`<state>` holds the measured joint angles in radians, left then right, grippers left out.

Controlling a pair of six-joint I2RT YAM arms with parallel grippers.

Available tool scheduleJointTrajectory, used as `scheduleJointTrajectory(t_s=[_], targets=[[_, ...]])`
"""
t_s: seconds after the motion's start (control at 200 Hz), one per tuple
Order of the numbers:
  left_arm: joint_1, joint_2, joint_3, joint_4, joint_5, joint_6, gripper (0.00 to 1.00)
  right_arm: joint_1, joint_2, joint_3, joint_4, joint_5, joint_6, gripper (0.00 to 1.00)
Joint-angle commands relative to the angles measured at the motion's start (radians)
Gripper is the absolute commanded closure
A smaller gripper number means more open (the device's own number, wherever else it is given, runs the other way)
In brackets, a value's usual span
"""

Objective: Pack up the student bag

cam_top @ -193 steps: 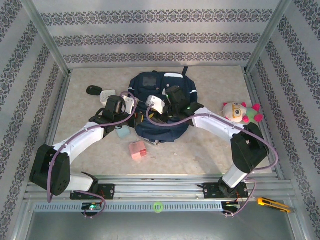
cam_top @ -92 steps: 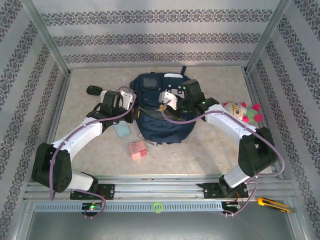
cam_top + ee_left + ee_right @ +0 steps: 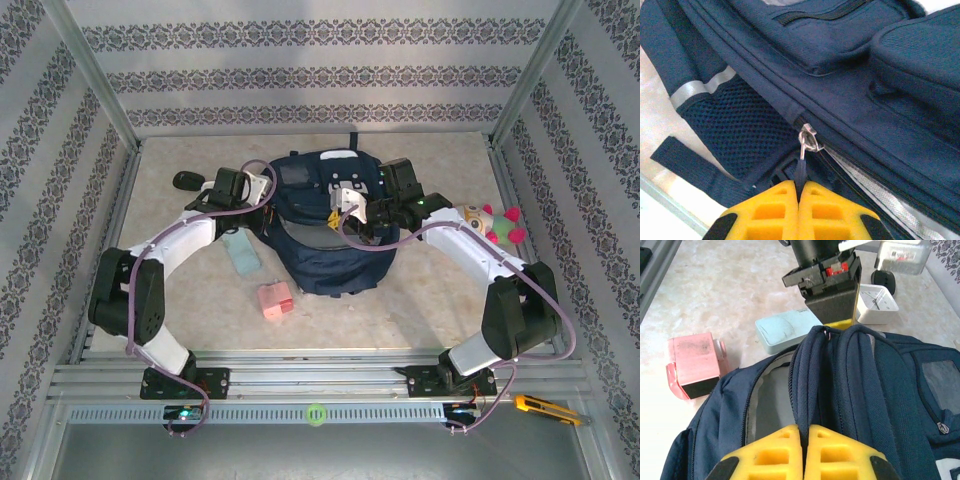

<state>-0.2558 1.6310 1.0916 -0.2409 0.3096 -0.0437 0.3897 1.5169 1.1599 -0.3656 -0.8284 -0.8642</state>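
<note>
The student bag [image 3: 335,260] lies mid-table, dark navy, its main zip partly undone with grey lining [image 3: 772,395] showing. My left gripper [image 3: 800,187] is shut on the dark zipper pull tab [image 3: 800,170] that hangs from the metal slider [image 3: 809,137] at the bag's [image 3: 850,90] left side. In the top view the left gripper [image 3: 264,197] sits against the bag's upper left. My right gripper [image 3: 804,429] is shut on the navy fabric rim of the bag [image 3: 880,390] beside the opening; in the top view the right gripper [image 3: 342,212] is over the bag's upper middle.
Left of the bag lie a pink box [image 3: 275,299] and a pale blue case [image 3: 242,255]. A white clock [image 3: 876,302] and a black object [image 3: 187,180] sit at the back left. A plush toy [image 3: 490,222] rests at the right, a yellow knife [image 3: 545,408] off the front rail.
The left gripper has moved toward the back of the table, out to the bag's left side. The bag's opening shows wider. The blue case is uncovered.
</note>
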Motion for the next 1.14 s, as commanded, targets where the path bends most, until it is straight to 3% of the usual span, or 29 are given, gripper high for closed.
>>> scheduleJointTrajectory(t_s=[0.0,0.11,0.29,0.425,0.575,0.744,0.824,1.079,1.134], targets=[[0.036,0.111,0.083,-0.019,-0.133,-0.002,1.00,-0.020,-0.072,-0.007,0.052,-0.081,0.039,1.00],[0.036,0.138,0.107,0.007,-0.120,-0.035,0.95,-0.023,-0.064,-0.009,0.099,0.018,0.105,1.00],[0.037,0.029,0.096,0.033,-0.106,-0.092,0.66,-0.034,-0.012,0.023,0.155,0.080,0.126,1.00],[0.036,-0.108,0.064,0.014,-0.106,-0.089,0.53,-0.051,0.058,0.087,0.145,0.053,0.069,1.00],[0.036,-0.251,-0.001,-0.023,-0.131,-0.097,0.47,-0.083,0.120,0.144,0.085,0.022,-0.054,1.00],[0.036,-0.360,-0.109,-0.044,-0.122,-0.174,0.44,-0.084,0.156,0.139,-0.010,0.104,-0.220,1.00],[0.035,-0.395,-0.172,-0.033,-0.118,-0.225,0.44,-0.084,0.171,0.125,-0.020,0.133,-0.234,1.00],[0.035,-0.444,-0.297,0.013,-0.092,-0.318,0.43,-0.045,0.123,0.053,-0.003,0.068,-0.182,1.00],[0.035,-0.441,-0.302,0.011,-0.090,-0.349,0.43,-0.029,0.106,0.037,-0.010,0.074,-0.174,0.93]])
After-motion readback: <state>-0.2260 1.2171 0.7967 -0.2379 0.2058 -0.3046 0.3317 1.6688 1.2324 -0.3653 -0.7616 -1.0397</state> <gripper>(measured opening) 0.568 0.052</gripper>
